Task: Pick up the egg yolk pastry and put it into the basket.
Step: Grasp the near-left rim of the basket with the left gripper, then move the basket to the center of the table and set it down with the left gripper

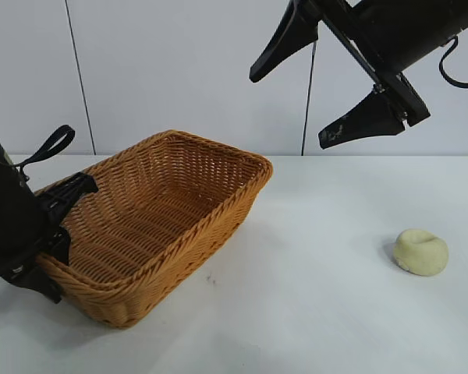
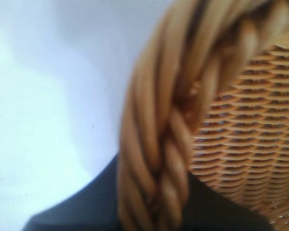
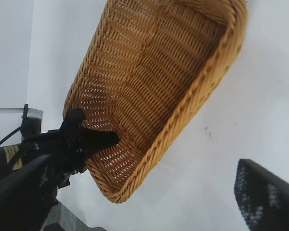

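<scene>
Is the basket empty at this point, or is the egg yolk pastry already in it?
Empty. The basket shows only bare weave inside; the egg yolk pastry lies on the table, off to the basket's right.

Bright, even light falls from overhead, washing the white surface (image 1: 320, 312) nearly flat, with only soft, short shadows under the basket (image 1: 164, 226) and beside the egg yolk pastry (image 1: 421, 252). Seen from the left wrist, the braided rim sits so close that it blurs. The right wrist view is sharper, though the surface glares white.
</scene>
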Available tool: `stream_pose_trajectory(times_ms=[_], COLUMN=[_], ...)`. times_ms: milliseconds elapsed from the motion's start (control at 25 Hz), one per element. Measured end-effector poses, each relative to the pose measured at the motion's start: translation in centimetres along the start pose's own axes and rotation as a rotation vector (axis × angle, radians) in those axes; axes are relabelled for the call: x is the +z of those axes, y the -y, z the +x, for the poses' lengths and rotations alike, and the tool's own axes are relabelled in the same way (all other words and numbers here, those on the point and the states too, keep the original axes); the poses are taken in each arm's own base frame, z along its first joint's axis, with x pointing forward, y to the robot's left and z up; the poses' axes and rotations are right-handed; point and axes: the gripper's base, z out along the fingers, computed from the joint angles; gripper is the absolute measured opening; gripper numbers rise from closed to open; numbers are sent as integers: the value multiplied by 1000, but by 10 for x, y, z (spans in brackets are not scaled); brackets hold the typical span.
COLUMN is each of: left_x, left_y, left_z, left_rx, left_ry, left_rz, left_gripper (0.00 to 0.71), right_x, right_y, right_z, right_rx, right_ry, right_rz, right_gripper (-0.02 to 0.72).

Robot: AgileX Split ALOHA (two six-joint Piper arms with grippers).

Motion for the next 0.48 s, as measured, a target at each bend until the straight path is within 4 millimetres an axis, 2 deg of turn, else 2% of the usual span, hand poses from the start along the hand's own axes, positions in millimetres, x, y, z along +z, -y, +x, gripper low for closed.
stream_pose_trajectory(times_ms=[200, 480], left_x=[-17, -50], left_y=[11, 51], left_z=[-21, -51], left_rx=[44, 289], left_ry=[3, -14], left_rz=[1, 95], left_gripper=[112, 112], right_x=[0, 0], right_y=[0, 0], right_z=[0, 0], right_rx=[-2, -4], right_ry=[0, -1], right_rz=[2, 4], right_gripper=[694, 694])
